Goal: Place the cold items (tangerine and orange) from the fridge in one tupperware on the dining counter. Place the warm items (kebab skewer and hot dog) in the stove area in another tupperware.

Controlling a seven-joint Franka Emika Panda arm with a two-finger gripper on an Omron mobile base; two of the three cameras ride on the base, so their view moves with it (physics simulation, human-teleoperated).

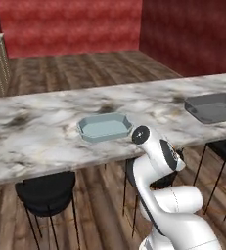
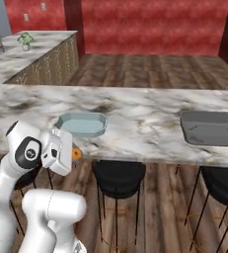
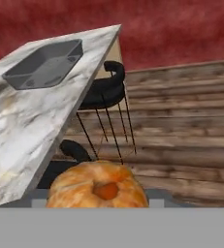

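**Fruit carried to the counter, drop into the pale tub still to come**

At the near edge of the marble counter [image 1: 36,132], the arm is folded low with its gripper [image 2: 70,154] just in front of the slab, closed on an orange fruit [image 3: 98,188]. Whether it is the orange or the tangerine cannot be told from these pictures. In the hand view the fruit sits right at the fingers, its dimpled navel facing the camera. In the right base view a sliver of it peeks out beside the white hand.

The step in hand looks like the delivery into the pale blue tub [image 1: 105,127], which sits close to the near edge, just beyond the hand. To do it well, the hand should stay clear of the counter's lip, then travel over the tub's rim before lowering and letting go. A round fruit rolls, so a low release toward the tub's middle is safer than a drop from height.

The fruit is round, glossy and mottled orange. The light tub is shallow with clipped corners. The dark grey tub [image 1: 213,107], well apart to the right, is squarer and looks empty. The counter is veined grey-white stone. Black round stools [image 1: 46,193] stand under it on thin wire legs.
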